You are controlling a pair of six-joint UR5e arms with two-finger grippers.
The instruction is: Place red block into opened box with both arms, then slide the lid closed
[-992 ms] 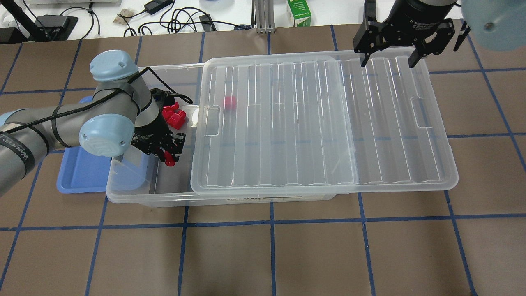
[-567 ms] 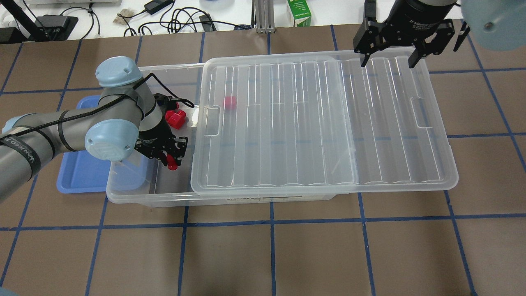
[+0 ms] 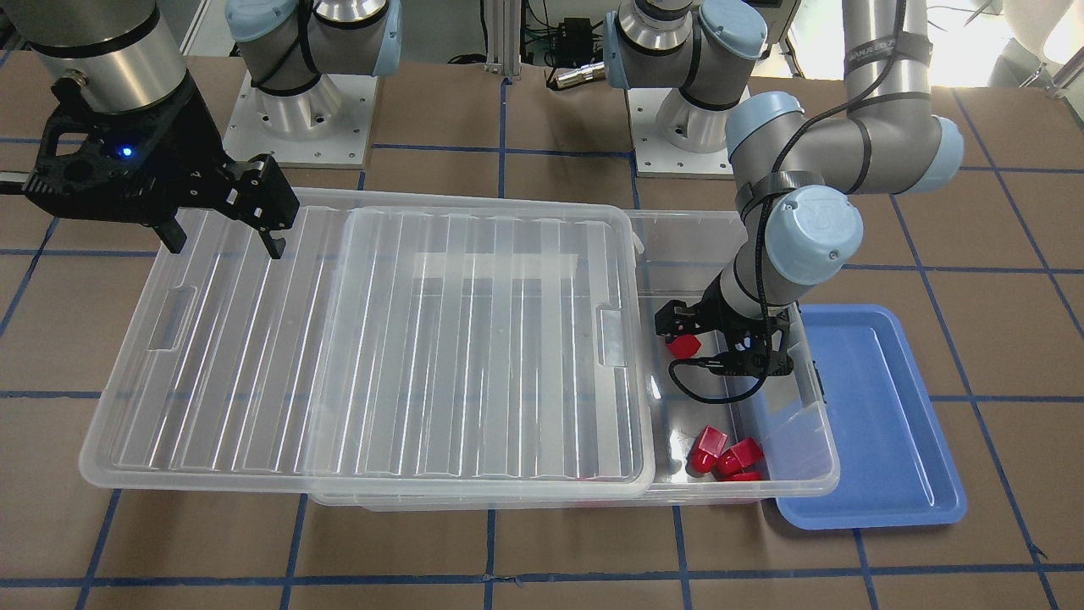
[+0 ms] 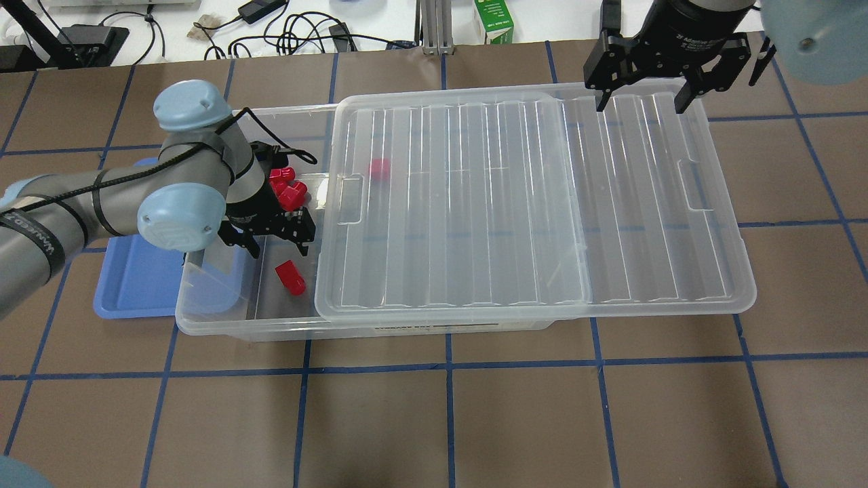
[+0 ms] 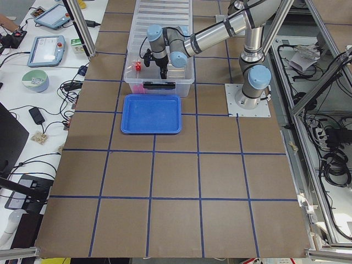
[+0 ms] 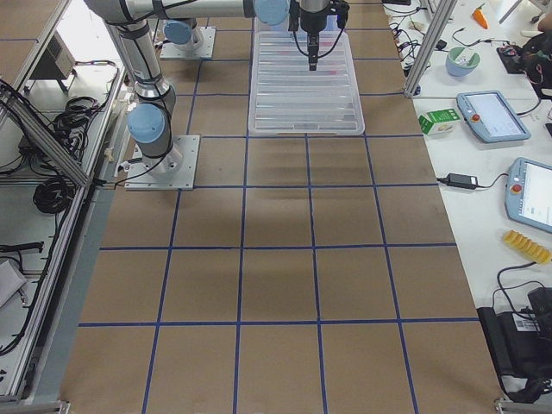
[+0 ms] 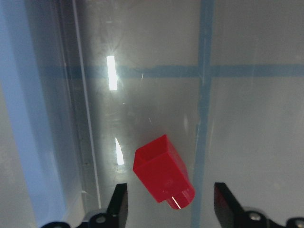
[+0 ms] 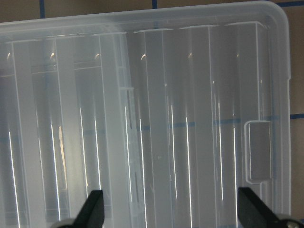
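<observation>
The red block lies on the floor of the clear box, in its uncovered left end. My left gripper hovers just above it, open and holding nothing. The left wrist view shows the red block lying tilted below and between the spread fingertips. Several other red blocks rest further back in the box. One more shows blurred under the lid. The lid covers most of the box and overhangs its right end. My right gripper stands open above the lid's far right edge, empty.
A shallow blue tray sits against the box's left end, partly behind its wall. Cables and a green carton lie on the white bench beyond the table. Brown mat with blue tape lines spreads in front of the box.
My left gripper has opened and let go of the red block, which now lies on the box floor. The gripper has drawn back slightly. The right arm has not moved.
</observation>
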